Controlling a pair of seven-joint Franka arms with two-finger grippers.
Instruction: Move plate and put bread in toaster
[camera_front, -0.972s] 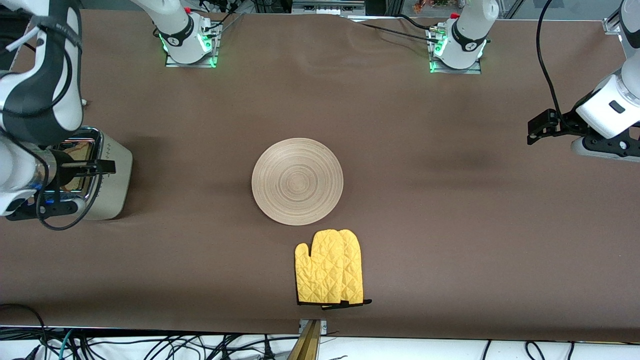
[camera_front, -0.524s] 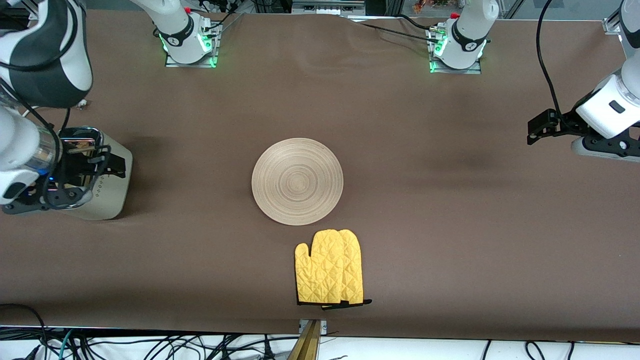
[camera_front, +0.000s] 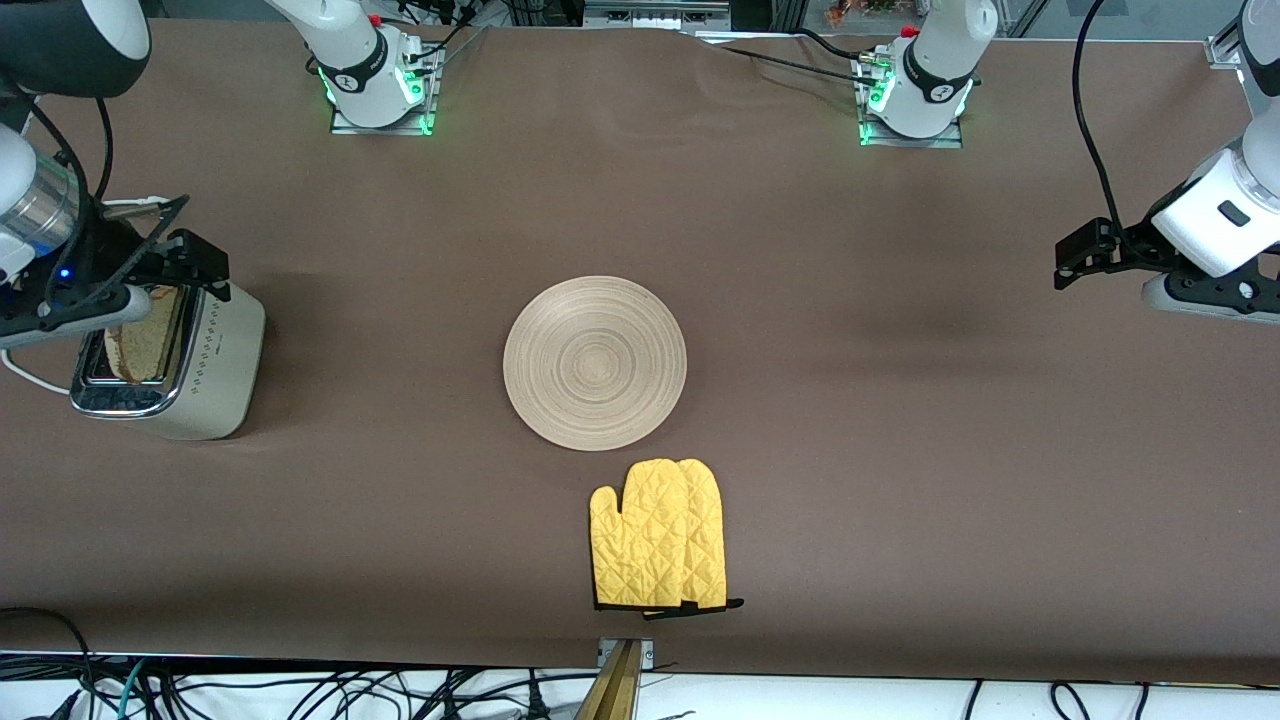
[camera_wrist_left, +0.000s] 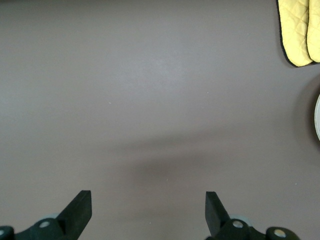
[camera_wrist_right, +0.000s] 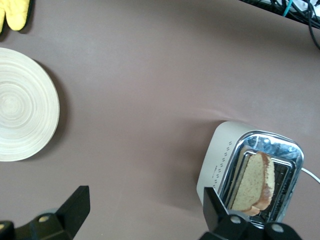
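"So, where is the squarish brown slice of bread (camera_wrist_right: 254, 181)?"

"It stands in a slot of the boxy cream toaster with the shiny top (camera_front: 165, 360), at the right arm's end of the table. The right gripper (camera_front: 165, 262) hangs over the toaster, fingers spread, holding nothing."

"And the big round pale wooden plate (camera_front: 595, 362)?"

"It lies mid-table, just beside the yellow quilted oven mitt (camera_front: 660, 535). The left gripper (camera_front: 1085, 255) waits, fingers spread too."

"What next?"

"Probably nothing much; the job looks about done."

Bare table (camera_front: 900, 450) lies wide between my left gripper (camera_wrist_left: 148, 210) and the plate (camera_front: 595, 362). The oven mitt (camera_front: 660, 535) crowds the plate's nearer edge. My right gripper (camera_wrist_right: 145, 210) hangs over the toaster (camera_front: 170, 365), whose slot holds bread (camera_wrist_right: 252, 182).
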